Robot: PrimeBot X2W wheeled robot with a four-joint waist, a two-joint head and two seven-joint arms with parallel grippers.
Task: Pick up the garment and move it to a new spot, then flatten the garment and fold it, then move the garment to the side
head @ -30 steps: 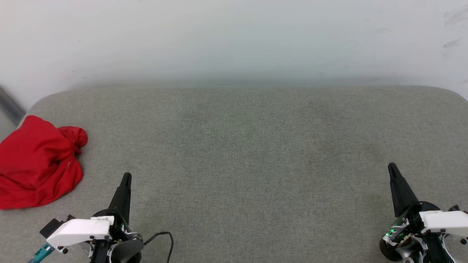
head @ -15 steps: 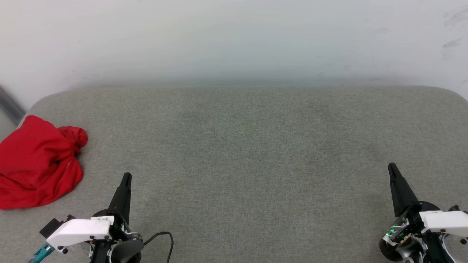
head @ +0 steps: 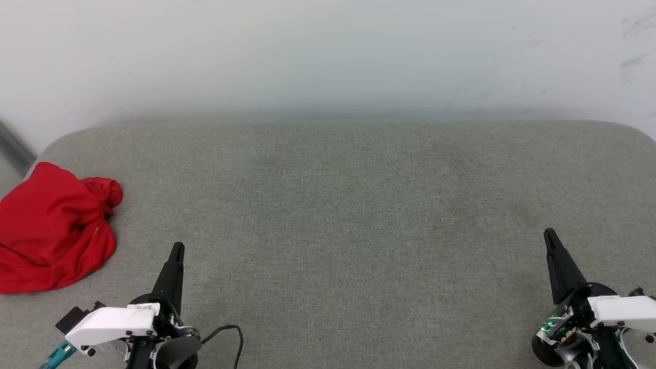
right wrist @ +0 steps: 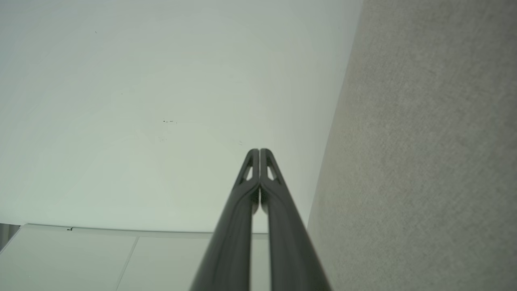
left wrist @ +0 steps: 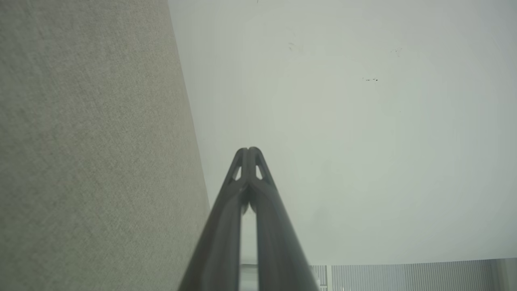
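The garment (head: 51,228) is a crumpled red heap at the far left edge of the grey fabric surface (head: 338,205), partly cut off by the picture's edge. My left gripper (head: 177,248) sits at the lower left, to the right of the heap and apart from it, fingers pressed together and empty. At the lower right, far from the garment, my right gripper (head: 548,234) is likewise shut with nothing in it. In the left wrist view the left gripper (left wrist: 248,150) points at the pale wall, tips touching. The right gripper (right wrist: 259,151) looks the same in its own wrist view.
A pale wall (head: 328,56) rises directly behind the grey surface. A black cable (head: 230,330) loops by my left wrist. The surface's rounded left corner (head: 48,146) lies just above the garment.
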